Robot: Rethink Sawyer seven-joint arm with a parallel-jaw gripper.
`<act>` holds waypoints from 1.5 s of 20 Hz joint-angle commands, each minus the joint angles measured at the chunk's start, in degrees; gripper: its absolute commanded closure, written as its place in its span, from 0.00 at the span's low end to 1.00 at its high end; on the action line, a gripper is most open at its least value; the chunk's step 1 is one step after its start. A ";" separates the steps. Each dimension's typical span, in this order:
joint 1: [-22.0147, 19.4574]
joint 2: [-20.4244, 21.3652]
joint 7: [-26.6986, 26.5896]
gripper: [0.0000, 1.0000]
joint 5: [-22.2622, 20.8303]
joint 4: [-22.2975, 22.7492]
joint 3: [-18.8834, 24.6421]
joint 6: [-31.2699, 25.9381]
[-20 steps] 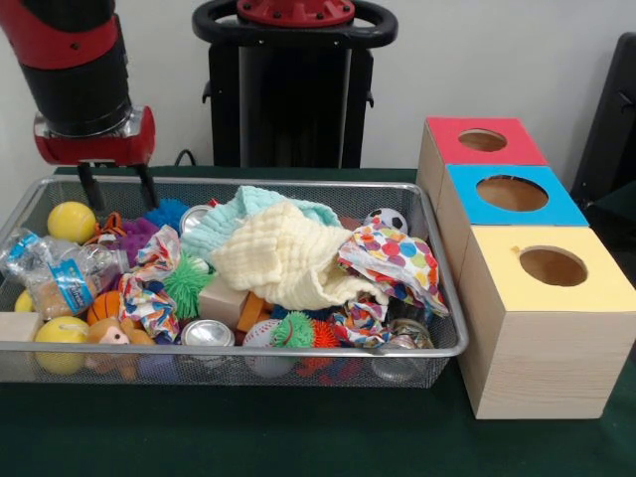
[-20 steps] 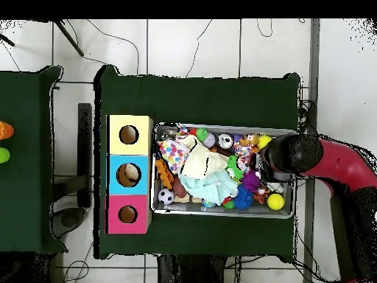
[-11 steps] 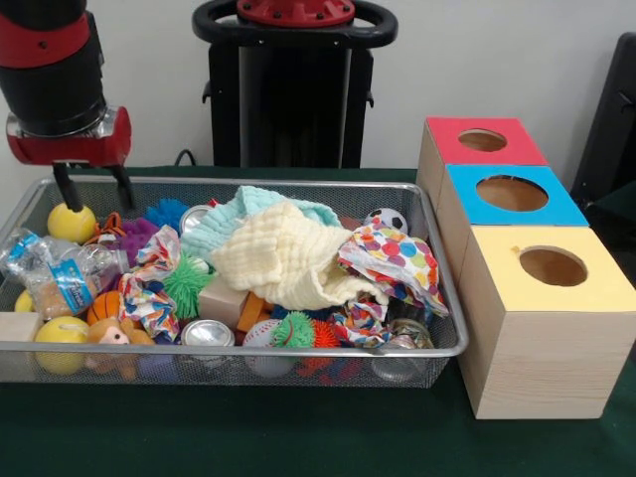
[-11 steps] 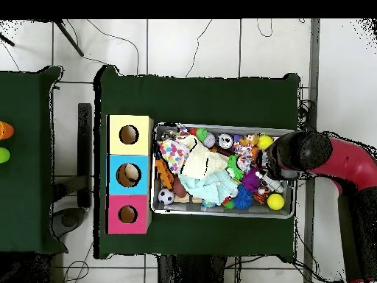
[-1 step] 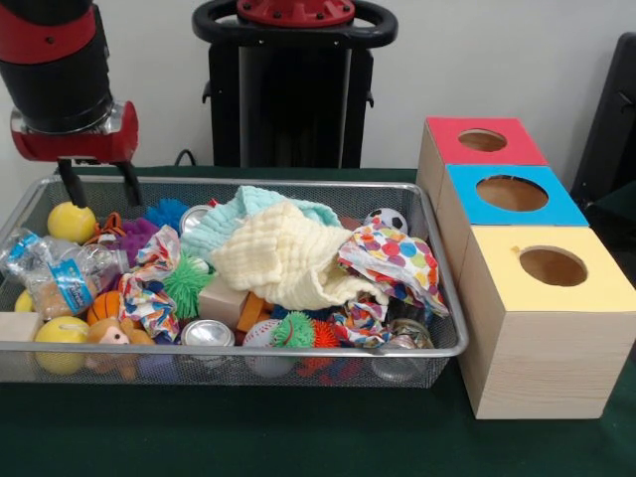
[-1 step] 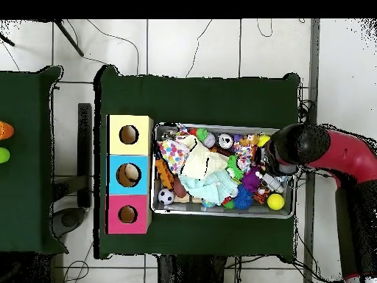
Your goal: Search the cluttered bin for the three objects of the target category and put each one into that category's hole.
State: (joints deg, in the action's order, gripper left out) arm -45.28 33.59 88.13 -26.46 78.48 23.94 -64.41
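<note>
Wire mesh bin (image 5: 298, 350) on a green table (image 5: 248, 437), with three wooden sorting boxes standing just beside it at 3 o'clock in the front view. The boxes run in a row: the red-topped box (image 5: 484, 140) farthest back, the blue-topped box (image 5: 512, 194) in the middle, the yellow-topped box (image 5: 552, 268) nearest the camera, each with one round hole in its lid.

The gripper (image 5: 98, 182) hangs above the bin's 10 o'clock corner; its two dark fingers (image 5: 128, 183) stand apart with nothing between them, their tips just above the heap. Directly below and slightly toward 9 o'clock lies a yellow ball (image 5: 73, 222). A clear plastic bottle (image 5: 60, 273) lies at the bin's 9 o'clock side, and a second yellow ball (image 5: 62, 338) sits at the 7 o'clock corner.

A pale yellow cloth (image 5: 283, 253) covers the centre of the heap, overlapping a mint-green cloth (image 5: 234, 217) behind it. A polka-dot cloth (image 5: 397, 260) lies at 3 o'clock of the centre, and a small soccer ball (image 5: 387, 219) rests against the far wall at 1 o'clock. A silver can (image 5: 208, 333) lies against the near wall.

In the overhead view, the arm (image 6: 335, 158) enters from the picture's 3 o'clock edge.
</note>
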 commanded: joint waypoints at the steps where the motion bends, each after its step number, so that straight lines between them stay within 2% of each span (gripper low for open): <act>1: 2.69 -1.63 -15.31 0.00 -3.91 -2.65 3.04 -8.16; 7: 3.66 -3.51 -15.09 0.00 -4.04 -5.05 2.89 -8.37; 14: 3.93 -10.00 -19.22 0.00 -5.21 -14.45 3.34 -10.89; 18: 3.78 -11.81 -20.25 0.00 -5.30 -16.22 3.38 -10.10; 24: 4.04 -13.02 -20.09 0.00 -5.19 -16.78 2.88 -7.44; 27: 3.76 -12.69 -19.67 0.00 -5.21 -15.09 2.54 -4.98; 30: 2.87 -11.30 -18.29 0.00 -4.96 -11.18 2.28 -1.31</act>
State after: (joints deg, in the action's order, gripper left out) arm -41.58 23.05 86.99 -26.49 63.09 23.96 -69.11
